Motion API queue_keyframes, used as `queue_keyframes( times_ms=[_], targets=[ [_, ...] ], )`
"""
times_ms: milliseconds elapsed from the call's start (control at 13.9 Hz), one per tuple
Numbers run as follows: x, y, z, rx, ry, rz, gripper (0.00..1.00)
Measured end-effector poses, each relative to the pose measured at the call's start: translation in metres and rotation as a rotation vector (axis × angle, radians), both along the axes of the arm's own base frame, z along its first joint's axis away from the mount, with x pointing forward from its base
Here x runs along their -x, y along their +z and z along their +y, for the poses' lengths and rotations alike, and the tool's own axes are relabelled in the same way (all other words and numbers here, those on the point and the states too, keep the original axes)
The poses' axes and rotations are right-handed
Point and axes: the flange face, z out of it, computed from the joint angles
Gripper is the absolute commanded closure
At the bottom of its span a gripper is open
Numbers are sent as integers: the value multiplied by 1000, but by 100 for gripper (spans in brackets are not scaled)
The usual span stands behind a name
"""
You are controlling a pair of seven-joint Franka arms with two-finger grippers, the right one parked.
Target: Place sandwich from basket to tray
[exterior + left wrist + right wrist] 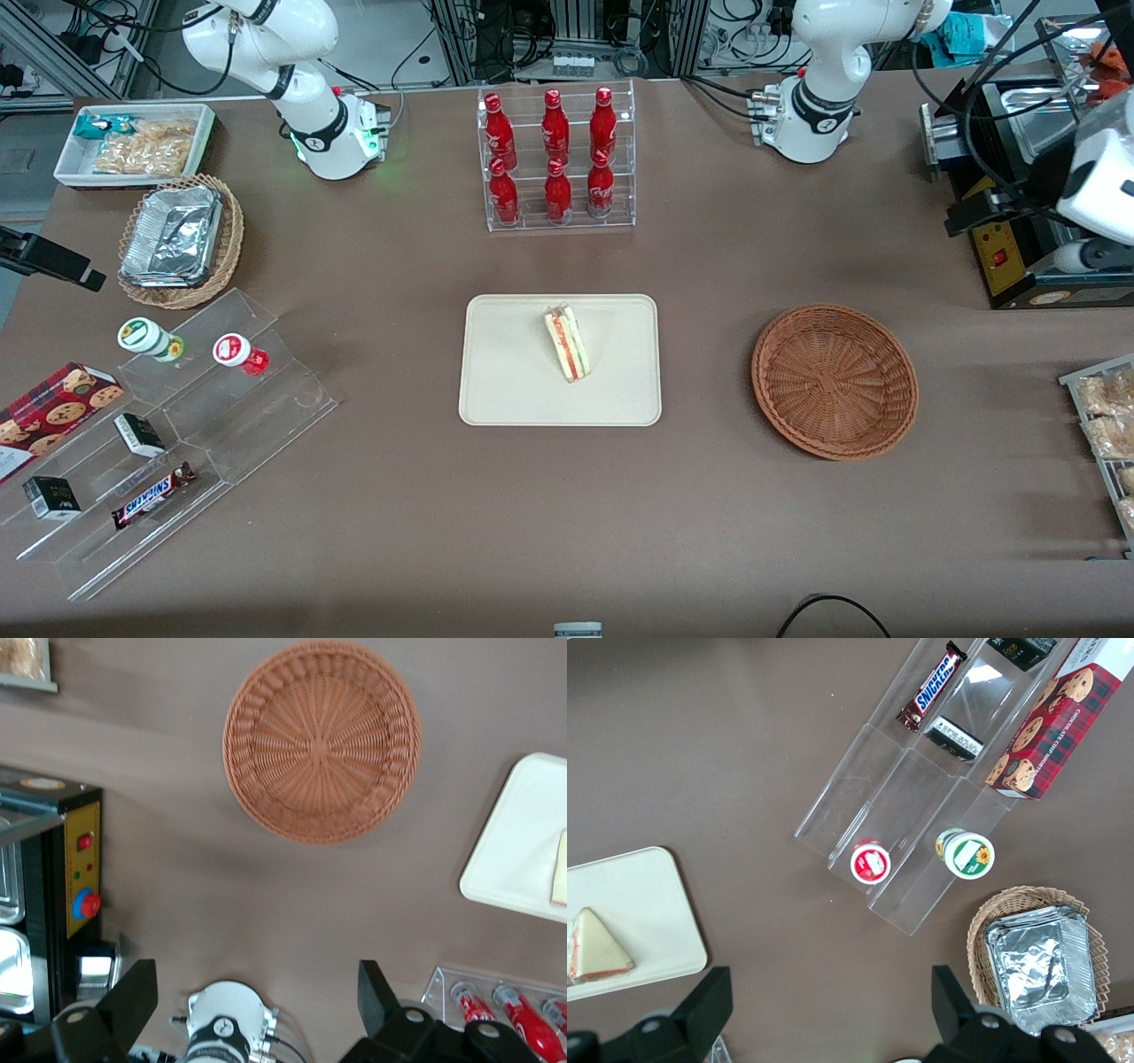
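Observation:
The sandwich (567, 344) stands on its edge in the middle of the cream tray (514, 381), red and green filling showing along the cut side. It also shows on the tray (647, 895) as a pale wedge (598, 948). The reddish-brown basket (834, 381) beside the tray, toward the working arm's end, holds nothing. My gripper (256, 967) hangs high above the table near the arm's own base, well apart from the basket (321, 742) and the tray (523, 850). Its black fingers (133, 1001) are spread wide and open, with nothing between them.
A clear rack of red bottles (556, 159) stands farther from the front camera than the tray. A black machine with a red button (1010, 257) sits at the working arm's end. A clear stepped shelf of snacks (168, 416), a tan foil-lined basket (182, 239) and a white bin (133, 142) lie toward the parked arm's end.

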Motion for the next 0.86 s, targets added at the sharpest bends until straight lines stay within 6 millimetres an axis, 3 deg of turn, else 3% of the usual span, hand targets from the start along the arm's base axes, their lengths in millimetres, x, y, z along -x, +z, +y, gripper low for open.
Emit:
queue_keyframes(
  times_ms=[288,864],
  targets=[
    [7,2,-5,-44,5,23,0],
    [0,6,-5,-28,6,-36,0]
  ],
)
